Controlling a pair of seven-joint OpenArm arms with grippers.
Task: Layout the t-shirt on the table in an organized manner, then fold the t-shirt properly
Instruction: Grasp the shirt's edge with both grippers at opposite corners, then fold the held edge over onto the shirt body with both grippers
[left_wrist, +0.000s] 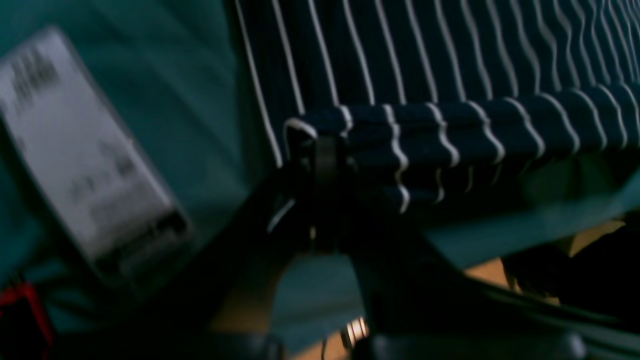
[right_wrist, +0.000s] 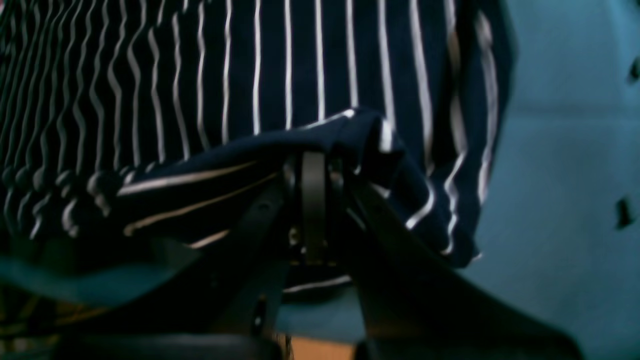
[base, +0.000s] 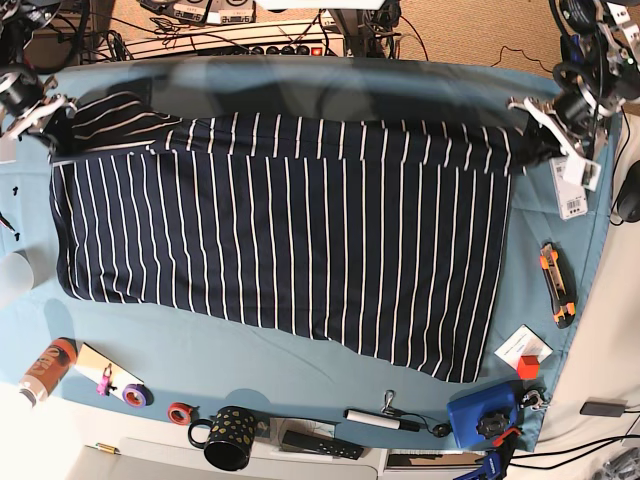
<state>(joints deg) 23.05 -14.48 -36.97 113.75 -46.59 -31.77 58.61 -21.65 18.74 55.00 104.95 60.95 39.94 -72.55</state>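
Observation:
The navy t-shirt (base: 290, 230) with thin white stripes lies spread wide across the teal table (base: 330, 85) in the base view. Its far edge is folded over in a narrow band. My left gripper (base: 537, 128) is at the far right corner, shut on the shirt's folded edge (left_wrist: 450, 135); its closed fingers (left_wrist: 322, 160) pinch the fabric well above the table. My right gripper (base: 52, 122) is at the far left corner, shut on a bunched fold of the shirt (right_wrist: 200, 170); its fingers (right_wrist: 314, 180) are closed on it. The collar is hidden.
A white label (base: 573, 190) lies by my left gripper and shows in the left wrist view (left_wrist: 85, 150). An orange utility knife (base: 556, 285), a white card (base: 524, 350) and a blue box (base: 482, 415) are at the right. A mug (base: 228, 440), tape rolls (base: 180, 412) and a bottle (base: 45, 370) line the near edge.

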